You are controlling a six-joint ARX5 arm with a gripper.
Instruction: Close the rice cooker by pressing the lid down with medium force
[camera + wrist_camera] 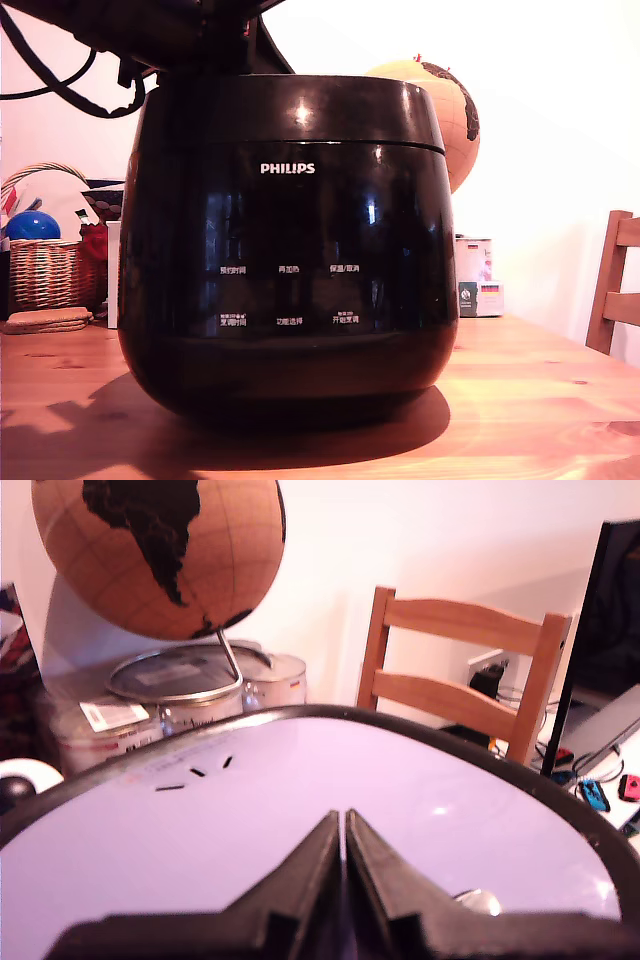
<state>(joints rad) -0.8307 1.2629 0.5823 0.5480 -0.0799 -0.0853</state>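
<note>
I see the cooker (pixel 285 250) upright on the table (pixel 540 400), PHILIPS face toward the exterior camera. Lid (pixel 300 112) lies flat on top, seam level. Gripper (pixel 343 830) rests against it, jaws pressed together.

Exterior view: wall behind is blown out to near white. The rice cooker (pixel 285 250) is seen dark against it, detail lost in its glossy black, with small bright glints caught near the top. A broad soft shadow is thrown on the table (pixel 540 400) toward the camera. Wrist view: the lid (pixel 300 810) is washed pale violet by glare; the gripper (pixel 343 830) is rendered blurred, edges soft.
</note>
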